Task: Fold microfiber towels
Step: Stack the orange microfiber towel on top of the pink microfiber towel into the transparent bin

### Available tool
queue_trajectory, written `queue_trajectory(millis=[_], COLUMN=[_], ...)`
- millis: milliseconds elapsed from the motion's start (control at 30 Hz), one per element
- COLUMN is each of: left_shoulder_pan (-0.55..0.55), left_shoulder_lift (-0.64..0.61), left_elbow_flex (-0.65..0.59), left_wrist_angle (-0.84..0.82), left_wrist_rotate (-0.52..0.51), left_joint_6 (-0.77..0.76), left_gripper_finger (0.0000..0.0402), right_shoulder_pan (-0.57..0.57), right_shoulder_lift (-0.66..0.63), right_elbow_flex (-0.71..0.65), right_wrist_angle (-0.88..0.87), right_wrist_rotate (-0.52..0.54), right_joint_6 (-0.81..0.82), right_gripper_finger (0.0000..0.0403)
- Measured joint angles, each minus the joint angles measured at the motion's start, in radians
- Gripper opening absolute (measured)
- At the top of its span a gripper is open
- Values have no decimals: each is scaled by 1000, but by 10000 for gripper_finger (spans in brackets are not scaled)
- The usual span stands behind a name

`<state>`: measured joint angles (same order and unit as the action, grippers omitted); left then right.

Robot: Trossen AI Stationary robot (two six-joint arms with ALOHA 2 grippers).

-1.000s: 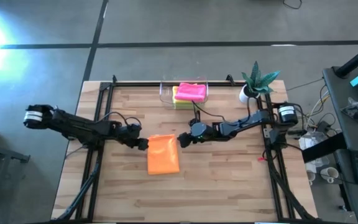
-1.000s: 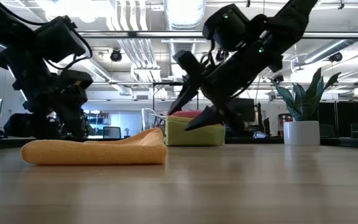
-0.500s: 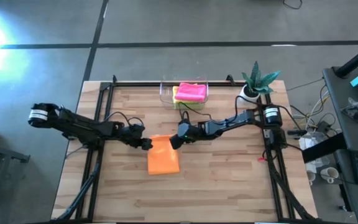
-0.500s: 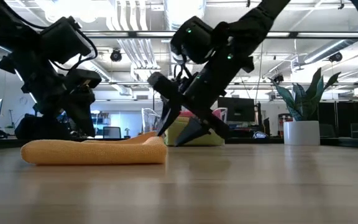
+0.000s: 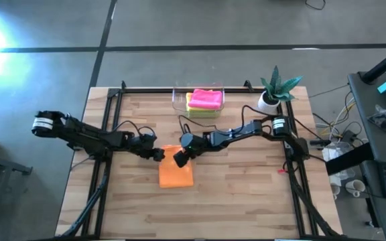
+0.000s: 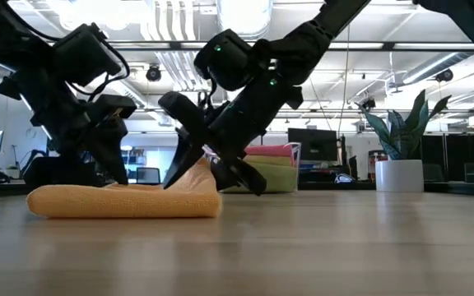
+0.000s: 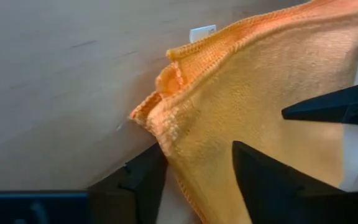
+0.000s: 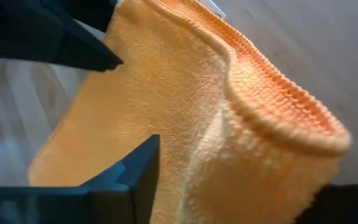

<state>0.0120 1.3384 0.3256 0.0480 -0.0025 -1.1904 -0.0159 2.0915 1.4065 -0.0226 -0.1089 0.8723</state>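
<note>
we count one orange towel (image 5: 175, 173) lying folded near the middle of the surface (image 5: 246, 194), and a stack of others in the clear bin (image 5: 177, 100) at the far edge: a pink towel (image 5: 206, 98) on top, lime green beneath. our left gripper (image 5: 160, 154) and right gripper (image 5: 178, 158) both sit at the orange towel's far edge, fingers spread around its corners. the near half of the surface lies bare. a potted plant (image 5: 277, 87) stands at the far right corner.
</note>
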Motion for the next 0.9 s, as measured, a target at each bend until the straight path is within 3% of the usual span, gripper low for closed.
queue_trajectory(millis=[400, 700, 900], left_shoulder_pan=[1, 2, 2], left_shoulder_lift=[28, 20, 16], left_elbow_flex=[-3, 21, 63], left_wrist_angle=[85, 169, 173], left_wrist_rotate=[-72, -96, -116], left_joint_6=[29, 29, 29], left_gripper_finger=[8, 2, 2], right_shoulder_pan=[-7, -4, -4], right_shoulder_lift=[-3, -78, -163], right_elbow_flex=[13, 12, 12], right_wrist_angle=[-32, -67, -148], right_wrist_rotate=[-6, 5, 73], right_joint_6=[-71, -163, -235], right_gripper_finger=[15, 10, 9])
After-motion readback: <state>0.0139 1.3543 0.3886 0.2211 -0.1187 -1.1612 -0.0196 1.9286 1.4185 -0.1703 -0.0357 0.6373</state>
